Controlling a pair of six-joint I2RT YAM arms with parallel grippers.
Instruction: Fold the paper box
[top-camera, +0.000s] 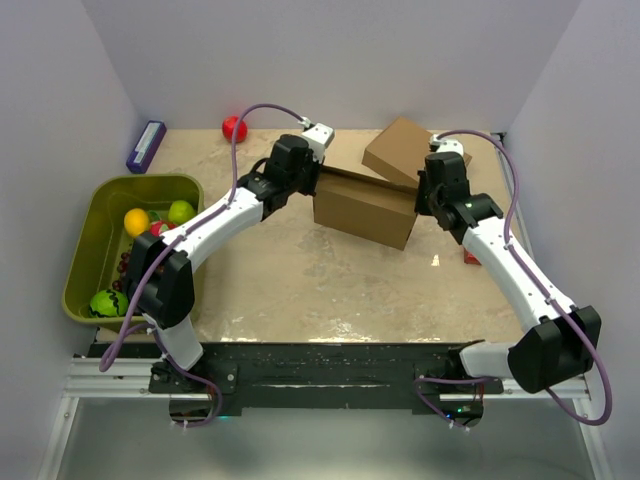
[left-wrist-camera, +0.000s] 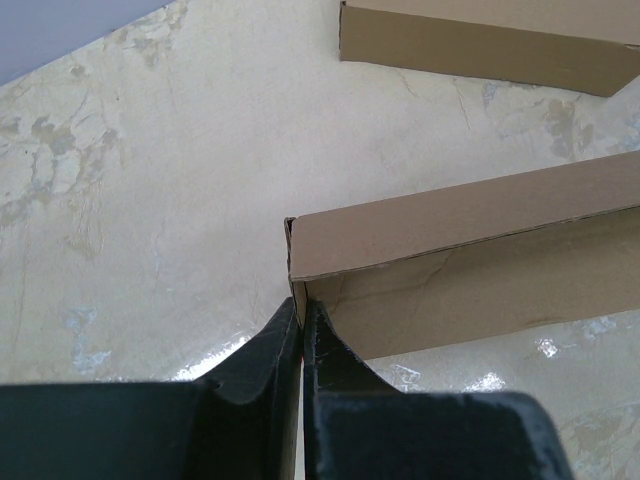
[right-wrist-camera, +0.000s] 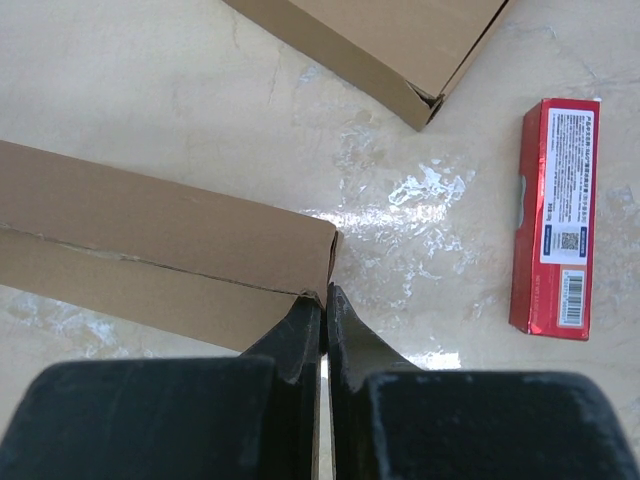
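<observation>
- Paper box (top-camera: 365, 210) lies mid-table, with the second carton (top-camera: 405, 150) close at its 1 o'clock.
- Left gripper (left-wrist-camera: 302, 322) and right gripper (right-wrist-camera: 323, 303) each pinch an end wall, jaws nearly closed.
- Risk: the thin pinches slip, or an uneven pull tears or skews the walls.

Lighting was bright, even and diffuse from overhead, with soft thin shadows, only a faint one under the paper box (top-camera: 365, 212) toward 6 o'clock in the top view. The glossy table (top-camera: 300, 280) threw white glare: at 3 o'clock of the box and along the near edge in the top view, at 6 o'clock in the left wrist view, near centre in the right wrist view. Cardboard was sharp in both wrist views, but the fingers (left-wrist-camera: 260, 390) at 6 o'clock were dark, soft and underexposed.
</observation>
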